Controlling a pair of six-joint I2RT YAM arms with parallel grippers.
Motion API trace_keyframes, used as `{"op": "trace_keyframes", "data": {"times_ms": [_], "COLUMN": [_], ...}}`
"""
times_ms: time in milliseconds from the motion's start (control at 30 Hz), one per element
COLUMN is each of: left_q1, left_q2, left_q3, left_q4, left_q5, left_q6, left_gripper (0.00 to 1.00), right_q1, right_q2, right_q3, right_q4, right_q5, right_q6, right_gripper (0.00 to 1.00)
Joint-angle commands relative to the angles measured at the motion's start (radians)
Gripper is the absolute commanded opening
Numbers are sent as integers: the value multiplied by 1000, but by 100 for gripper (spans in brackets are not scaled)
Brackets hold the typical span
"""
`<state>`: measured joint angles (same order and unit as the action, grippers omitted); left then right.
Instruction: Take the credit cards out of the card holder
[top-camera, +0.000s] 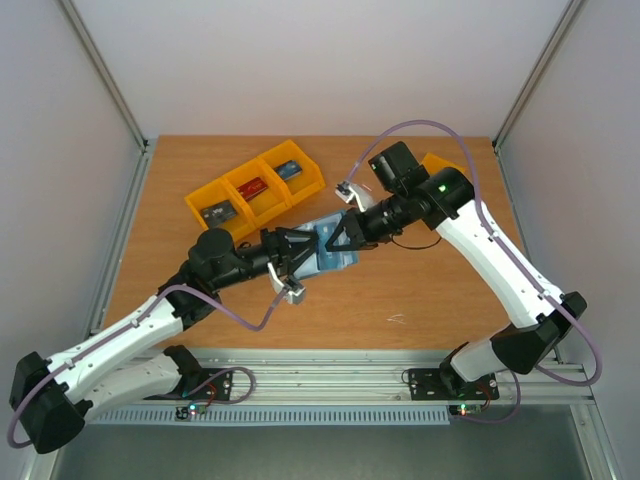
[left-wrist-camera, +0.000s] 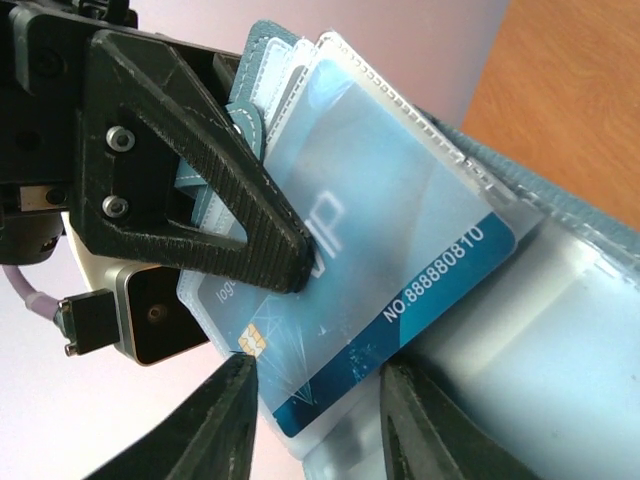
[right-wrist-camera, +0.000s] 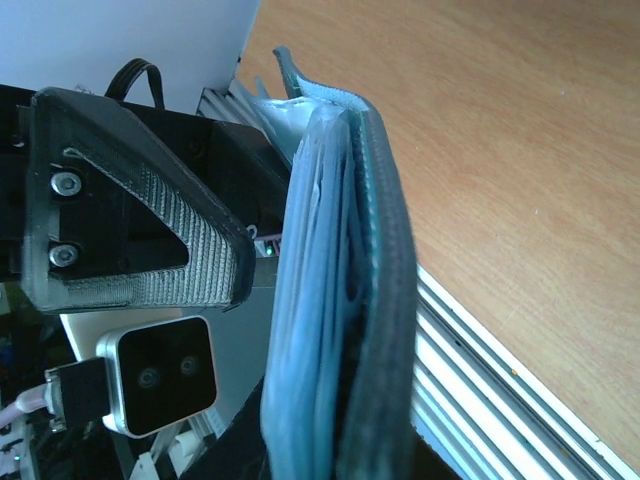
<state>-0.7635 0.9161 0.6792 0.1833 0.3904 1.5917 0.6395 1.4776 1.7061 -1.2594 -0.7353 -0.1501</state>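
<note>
The blue-teal card holder (top-camera: 338, 256) hangs open above the table's middle, and my right gripper (top-camera: 340, 238) is shut on it. Seen edge-on in the right wrist view, the card holder (right-wrist-camera: 372, 250) runs down between that gripper's (right-wrist-camera: 322, 466) jaws. A blue credit card (left-wrist-camera: 400, 260) with a gold chip and white numbers sticks out of a clear pocket. My left gripper (left-wrist-camera: 315, 420) is open, its two fingers standing either side of that card's lower corner. A right finger (left-wrist-camera: 220, 190) presses on the card holder (left-wrist-camera: 560, 205) from the left.
Orange bins (top-camera: 255, 205) stand at the back left of the table, holding a dark grey card (top-camera: 215, 212), a red card (top-camera: 252, 187) and a blue card (top-camera: 290, 170). Another orange bin (top-camera: 438, 162) peeks out behind the right arm. The table's metal rail (right-wrist-camera: 500, 400) lies below.
</note>
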Motion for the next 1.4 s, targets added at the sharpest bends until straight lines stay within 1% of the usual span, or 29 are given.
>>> {"op": "trace_keyframes", "data": {"times_ms": [0, 133, 267, 467, 500, 533, 567, 600, 633, 667, 700, 767, 967, 1033, 1133, 1200, 1267, 1367], "left_q1": [2, 1, 1, 1, 0, 1, 1, 1, 1, 1, 0, 1, 1, 0, 0, 1, 1, 0], "left_q2": [35, 32, 28, -3, -9, -15, -22, -28, -37, -41, -46, -52, -78, -91, -100, -99, -98, -102], "left_q3": [-12, -17, -12, -18, -21, -23, -27, -29, -26, -23, -20, -18, -23, -21, -26, -25, -22, -19], "left_q4": [166, 170, 170, 140, 141, 141, 140, 135, 126, 116, 105, 86, 31, 6, -7, -4, -5, -10], "left_q5": [11, 53, 74, 84, 88, 88, 87, 83, 76, 67, 58, 38, 5, 9, 14, 16, 15, 9], "left_q6": [28, 36, 23, 26, 25, 25, 26, 25, 23, 21, 17, 13, 27, 32, 39, 44, 44, 44], "left_gripper": [31, 20, 2, 0, 0, 0, 0, 0, 0, 0, 0, 0, 0, 0, 0, 0, 0, 0], "right_q1": [22, 21, 20, 20, 19, 18, 17, 13, 8, 2, -5, -15, -61, -89, -118, -120, -120, -123], "right_q2": [-41, -44, -51, -62, -62, -62, -63, -63, -67, -70, -74, -82, -108, -127, -152, -152, -145, -145], "right_q3": [10, 4, 0, -14, -16, -16, -16, -17, -17, -19, -22, -27, -47, -78, -134, -150, -149, -146], "right_q4": [55, 68, 66, 75, 77, 76, 73, 71, 68, 69, 72, 83, 96, 122, 204, 239, 237, 231], "right_q5": [-171, -174, -164, -153, -152, -149, -142, -132, -113, -106, -106, -114, -124, -120, -162, -184, -179, -165], "right_q6": [-11, -7, -12, -10, -9, -9, -9, -8, -6, -3, 0, 4, 12, 35, 92, 116, 118, 114], "right_gripper": [1, 1, 1, 1, 3, 8, 18, 32, 40, 43, 47, 50, 53, 53, 42, 32, 18, 2]}}
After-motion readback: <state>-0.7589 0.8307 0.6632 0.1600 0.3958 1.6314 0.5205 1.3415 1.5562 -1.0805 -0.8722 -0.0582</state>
